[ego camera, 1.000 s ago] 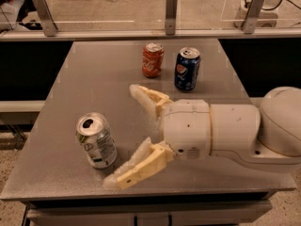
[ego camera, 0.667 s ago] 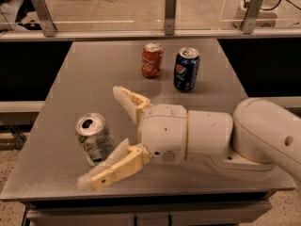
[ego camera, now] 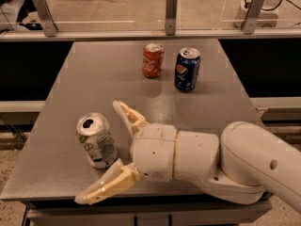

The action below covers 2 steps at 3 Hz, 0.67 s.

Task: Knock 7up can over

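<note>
The 7up can (ego camera: 97, 140), silver-white with green markings and a silver top, stands upright near the front left of the grey table (ego camera: 94, 69). My gripper (ego camera: 101, 152) is open, its two cream fingers spread around the can: one fingertip (ego camera: 120, 107) behind and right of the can, the other fingertip (ego camera: 87, 197) in front of it near the table's front edge. The white arm comes in from the right.
A red-orange can (ego camera: 153, 60) and a dark blue Pepsi can (ego camera: 187, 69) stand upright at the back of the table. A glass barrier with metal posts (ego camera: 171, 13) runs behind the far edge. The front edge is close below the gripper.
My gripper has moved left toward the 7up can, so its open fingers now flank the can. The can still stands upright in the same spot.
</note>
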Each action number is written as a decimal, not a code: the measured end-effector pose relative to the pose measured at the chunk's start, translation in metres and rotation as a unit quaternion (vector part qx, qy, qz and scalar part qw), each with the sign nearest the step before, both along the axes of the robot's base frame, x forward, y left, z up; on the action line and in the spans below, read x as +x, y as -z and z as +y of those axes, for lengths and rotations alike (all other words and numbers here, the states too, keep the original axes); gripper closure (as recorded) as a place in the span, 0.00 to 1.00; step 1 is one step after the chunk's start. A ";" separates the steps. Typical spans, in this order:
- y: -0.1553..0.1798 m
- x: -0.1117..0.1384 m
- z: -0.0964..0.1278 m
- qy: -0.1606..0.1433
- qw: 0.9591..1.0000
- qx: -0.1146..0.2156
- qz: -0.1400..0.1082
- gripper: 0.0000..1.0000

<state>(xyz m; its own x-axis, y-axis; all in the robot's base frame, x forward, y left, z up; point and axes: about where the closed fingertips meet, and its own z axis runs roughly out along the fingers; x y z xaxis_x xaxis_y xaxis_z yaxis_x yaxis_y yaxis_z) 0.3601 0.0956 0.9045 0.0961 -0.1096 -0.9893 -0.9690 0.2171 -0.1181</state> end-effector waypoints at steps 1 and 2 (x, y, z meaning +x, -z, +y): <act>0.001 0.000 0.000 0.001 1.000 -0.002 -0.002 0.00; -0.001 -0.003 0.006 -0.016 1.000 0.003 0.003 0.00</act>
<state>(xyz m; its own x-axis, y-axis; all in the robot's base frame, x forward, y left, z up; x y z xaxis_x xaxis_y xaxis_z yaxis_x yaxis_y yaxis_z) 0.3573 0.1013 0.9058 0.0931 -0.1000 -0.9906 -0.9762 0.1868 -0.1105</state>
